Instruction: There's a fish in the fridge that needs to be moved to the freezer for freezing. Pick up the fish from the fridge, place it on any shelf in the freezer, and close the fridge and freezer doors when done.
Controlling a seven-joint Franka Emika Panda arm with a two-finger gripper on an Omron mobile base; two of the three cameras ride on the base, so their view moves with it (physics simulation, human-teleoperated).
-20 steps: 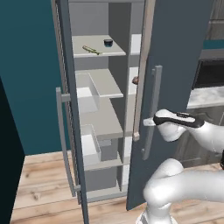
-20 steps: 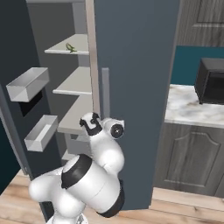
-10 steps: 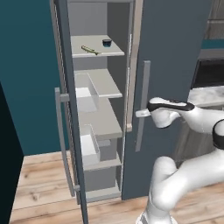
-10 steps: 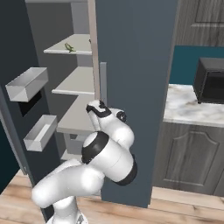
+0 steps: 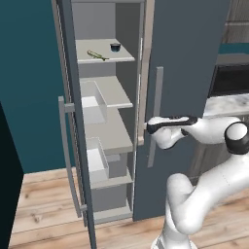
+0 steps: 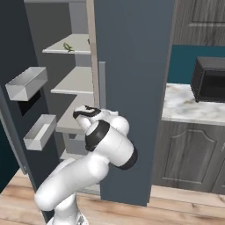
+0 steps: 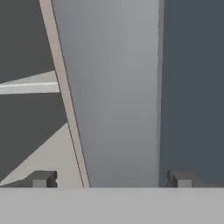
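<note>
My gripper (image 5: 146, 127) (image 6: 78, 115) is open at the free edge of the plain fridge door (image 5: 187, 73) (image 6: 132, 66), beside its bar handle (image 5: 156, 116). In the hand view the door's pale edge (image 7: 111, 109) runs between my fingertips (image 7: 41, 178). The fridge door stands almost shut. The freezer door (image 5: 73, 121) hangs wide open on the left, showing grey shelves (image 5: 109, 90) (image 6: 74, 79). On the top shelf lie a slim olive-green thing (image 5: 97, 55) (image 6: 68, 46) and a small dark cup (image 5: 115, 46). I cannot tell whether the slim thing is the fish.
Clear bins (image 6: 26, 83) (image 6: 39, 132) hang inside the open freezer door. A grey drawer sits low in the compartment. To the right stand a marble counter (image 6: 193, 107) with a black microwave (image 6: 211, 79) and dark cabinets (image 6: 189, 154). Wooden floor lies in front.
The fridge door has swung from partly open to almost shut, and my open gripper has moved left with its edge. The freezer door has not moved.
</note>
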